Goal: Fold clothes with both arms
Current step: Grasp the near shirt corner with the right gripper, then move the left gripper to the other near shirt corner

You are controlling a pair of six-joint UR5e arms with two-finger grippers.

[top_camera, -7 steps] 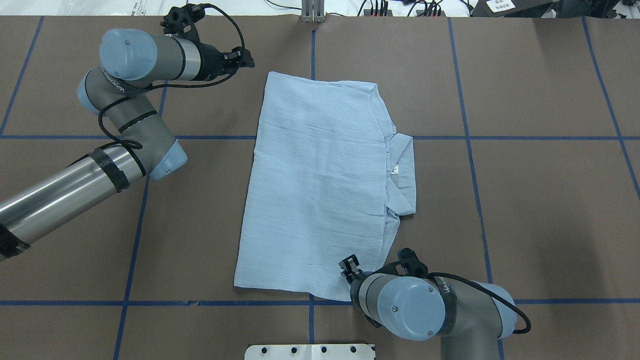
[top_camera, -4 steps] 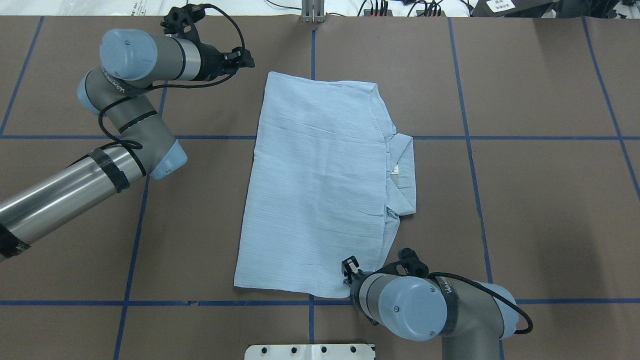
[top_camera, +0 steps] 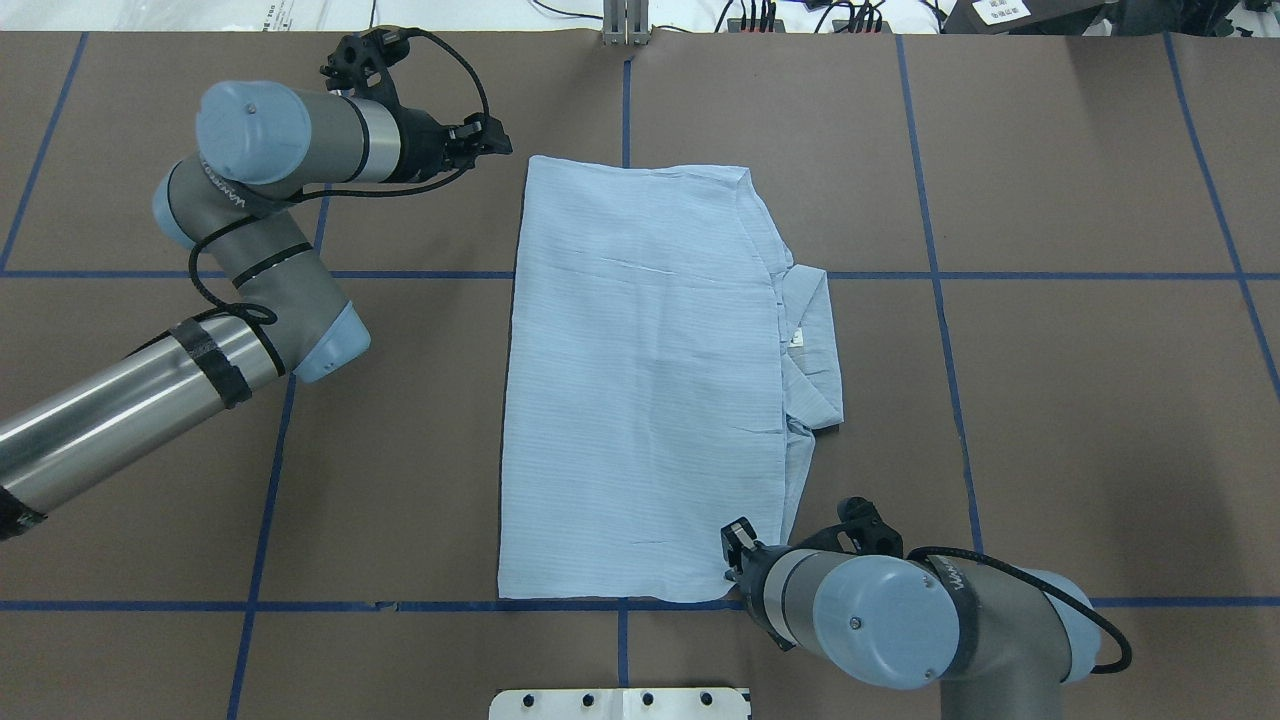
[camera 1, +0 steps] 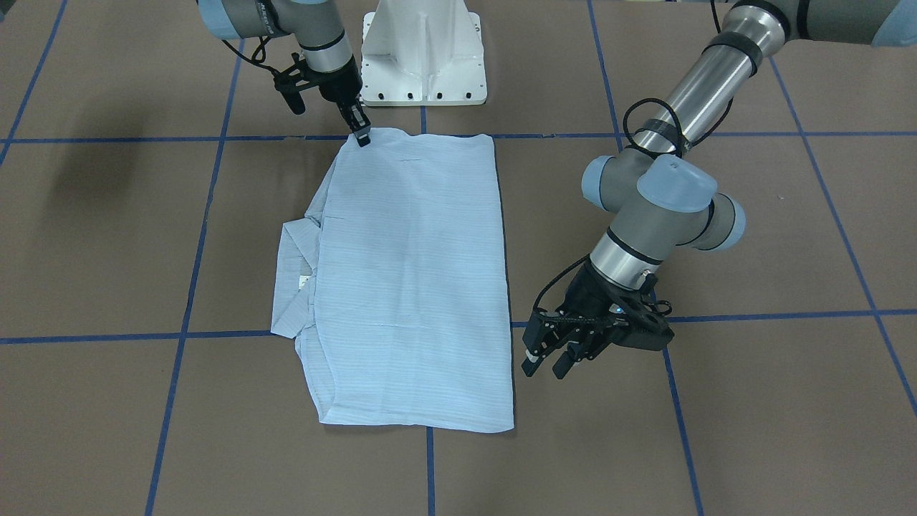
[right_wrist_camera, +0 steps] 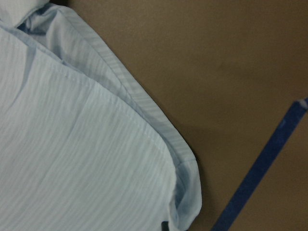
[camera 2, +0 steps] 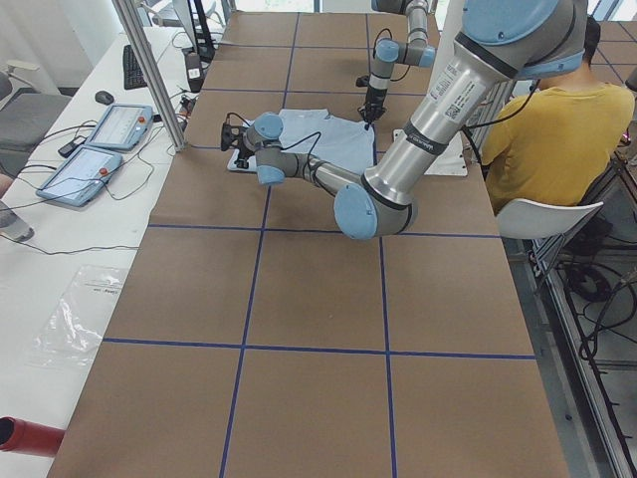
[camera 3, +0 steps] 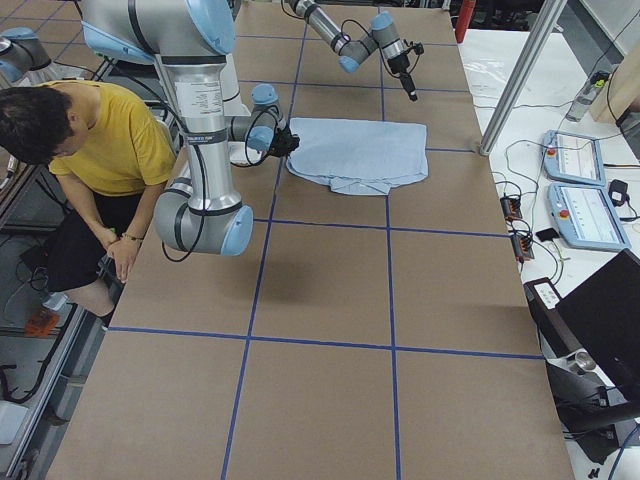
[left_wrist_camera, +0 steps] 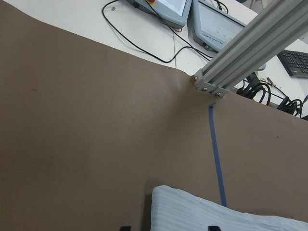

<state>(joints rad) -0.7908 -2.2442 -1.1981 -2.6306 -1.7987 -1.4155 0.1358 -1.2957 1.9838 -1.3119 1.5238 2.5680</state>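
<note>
The folded light-blue shirt [top_camera: 640, 380] lies flat mid-table, its collar toward the robot's right. The right gripper [top_camera: 738, 548] looks pinched shut on the shirt's near corner. The left gripper [camera 1: 548, 356] hangs wide open and empty just beside the far corner. Bring it onto that corner, close, then lift both evenly. The aluminium post [left_wrist_camera: 250, 43] stands well apart.

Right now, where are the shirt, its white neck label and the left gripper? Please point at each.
shirt [top_camera: 640, 380]: overhead view, middle of the folded cloth.
white neck label [top_camera: 797, 340]: overhead view, centre of the label.
left gripper [camera 1: 542, 370]: front-facing view, midway between its open jaws.
</note>
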